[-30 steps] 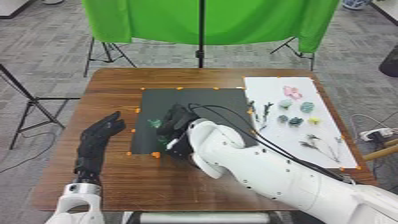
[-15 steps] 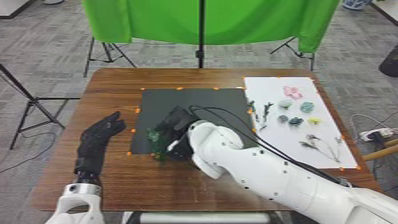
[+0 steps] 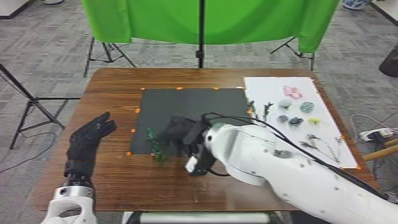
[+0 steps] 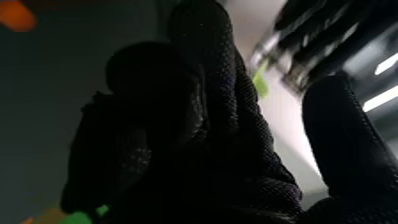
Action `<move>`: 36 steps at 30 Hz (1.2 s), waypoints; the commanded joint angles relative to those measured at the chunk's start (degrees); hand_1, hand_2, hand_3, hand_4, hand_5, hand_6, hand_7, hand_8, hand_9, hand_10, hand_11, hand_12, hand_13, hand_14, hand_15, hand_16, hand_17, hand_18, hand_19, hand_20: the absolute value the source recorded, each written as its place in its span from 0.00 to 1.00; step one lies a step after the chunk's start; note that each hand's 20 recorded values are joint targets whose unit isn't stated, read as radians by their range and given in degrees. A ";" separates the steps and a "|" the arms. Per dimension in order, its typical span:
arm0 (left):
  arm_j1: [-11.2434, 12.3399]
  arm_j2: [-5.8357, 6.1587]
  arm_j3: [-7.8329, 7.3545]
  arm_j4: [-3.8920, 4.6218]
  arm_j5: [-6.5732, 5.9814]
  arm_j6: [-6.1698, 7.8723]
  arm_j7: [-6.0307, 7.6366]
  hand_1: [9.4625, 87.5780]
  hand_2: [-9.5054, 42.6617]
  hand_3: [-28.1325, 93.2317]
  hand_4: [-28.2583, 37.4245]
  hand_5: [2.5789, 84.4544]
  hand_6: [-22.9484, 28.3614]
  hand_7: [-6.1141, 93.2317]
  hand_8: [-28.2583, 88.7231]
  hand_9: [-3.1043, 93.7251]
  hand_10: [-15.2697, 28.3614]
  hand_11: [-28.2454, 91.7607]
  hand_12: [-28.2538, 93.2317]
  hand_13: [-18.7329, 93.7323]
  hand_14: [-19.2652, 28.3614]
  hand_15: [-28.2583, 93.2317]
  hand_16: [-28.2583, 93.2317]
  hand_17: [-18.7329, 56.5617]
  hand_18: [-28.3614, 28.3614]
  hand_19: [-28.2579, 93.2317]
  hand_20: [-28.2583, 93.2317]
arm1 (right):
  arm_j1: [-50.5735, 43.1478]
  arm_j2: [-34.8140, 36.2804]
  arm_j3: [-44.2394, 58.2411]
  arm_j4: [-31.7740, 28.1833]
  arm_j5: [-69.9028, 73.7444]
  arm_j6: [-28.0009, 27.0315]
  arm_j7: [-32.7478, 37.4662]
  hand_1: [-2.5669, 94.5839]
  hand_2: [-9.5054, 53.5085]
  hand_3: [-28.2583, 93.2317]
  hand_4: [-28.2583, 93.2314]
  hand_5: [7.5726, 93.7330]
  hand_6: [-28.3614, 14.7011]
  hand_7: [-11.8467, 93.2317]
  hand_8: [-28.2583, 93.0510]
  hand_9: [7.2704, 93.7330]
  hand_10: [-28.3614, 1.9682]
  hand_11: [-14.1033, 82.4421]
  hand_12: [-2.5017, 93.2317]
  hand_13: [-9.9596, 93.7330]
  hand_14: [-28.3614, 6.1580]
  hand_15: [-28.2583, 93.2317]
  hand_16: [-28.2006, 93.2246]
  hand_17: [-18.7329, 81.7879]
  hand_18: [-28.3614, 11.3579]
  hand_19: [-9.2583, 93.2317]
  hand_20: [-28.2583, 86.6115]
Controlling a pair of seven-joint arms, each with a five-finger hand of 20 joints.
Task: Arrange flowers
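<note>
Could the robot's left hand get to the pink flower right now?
Probably not easily: the left hand is left of the black sheet, the pink flower lies on the white sheet opposite, and the right arm is between.

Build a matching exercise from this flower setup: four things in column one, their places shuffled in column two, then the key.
Column one
1. Left hand
2. Pink flower
3. Yellow flower
4. Green sprig

Column two
A. White sheet, right of two dark blooms
B. Near left corner of black sheet
C. Left side of table, off both sheets
D. Far end of white sheet

Pairs: 1-C, 2-D, 3-A, 4-B
</note>
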 commanded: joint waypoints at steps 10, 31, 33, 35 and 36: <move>0.83 -0.70 0.23 0.06 -0.15 -0.16 -0.42 0.24 0.11 0.76 0.12 0.55 0.53 0.15 0.19 0.51 0.66 0.37 0.33 0.48 0.75 0.42 0.25 0.32 0.69 0.26 0.39 | -1.77 0.42 -3.35 1.05 -1.19 -4.47 1.30 0.21 0.42 0.75 0.15 0.71 0.57 0.20 0.17 0.93 0.41 0.51 0.31 0.99 0.63 0.67 0.50 0.85 0.40 1.00 0.62; 0.64 -0.86 0.63 0.27 -0.37 -1.12 -0.29 0.24 0.11 0.76 0.12 0.55 0.53 0.14 0.19 0.51 0.66 0.37 0.33 0.48 0.75 0.42 0.25 0.32 0.69 0.26 0.39 | 0.56 -4.73 -3.96 8.32 0.74 0.72 2.03 0.23 0.37 0.74 0.15 0.71 0.57 0.21 0.17 0.92 0.40 0.51 0.31 0.98 0.63 0.67 0.50 0.85 0.40 1.00 0.63; 0.73 -0.84 0.58 0.22 -0.41 -1.08 -0.25 0.24 0.11 0.76 0.12 0.55 0.53 0.14 0.19 0.51 0.66 0.37 0.34 0.48 0.76 0.42 0.25 0.32 0.69 0.26 0.39 | 0.47 -4.87 -3.79 8.40 1.03 1.44 2.16 0.23 0.37 0.74 0.15 0.71 0.57 0.21 0.17 0.92 0.40 0.51 0.31 0.98 0.63 0.67 0.50 0.85 0.40 1.00 0.63; 0.60 -0.86 0.61 0.32 -0.46 -0.97 -0.19 0.24 0.11 0.76 0.12 0.55 0.53 0.14 0.19 0.51 0.66 0.37 0.33 0.48 0.76 0.42 0.25 0.32 0.69 0.26 0.39 | 0.62 -5.21 -3.60 8.83 1.26 1.96 2.07 0.23 0.37 0.74 0.15 0.71 0.57 0.21 0.17 0.92 0.40 0.51 0.31 0.98 0.63 0.67 0.49 0.85 0.40 1.00 0.63; 0.57 -0.85 0.64 0.33 -0.51 -1.04 -0.22 0.24 0.11 0.76 0.12 0.55 0.53 0.14 0.19 0.51 0.66 0.37 0.33 0.48 0.76 0.42 0.25 0.32 0.69 0.26 0.39 | 0.61 -5.34 -3.62 8.93 1.05 2.69 2.07 0.23 0.37 0.74 0.15 0.71 0.57 0.21 0.17 0.92 0.40 0.51 0.31 0.98 0.63 0.67 0.49 0.85 0.40 1.00 0.62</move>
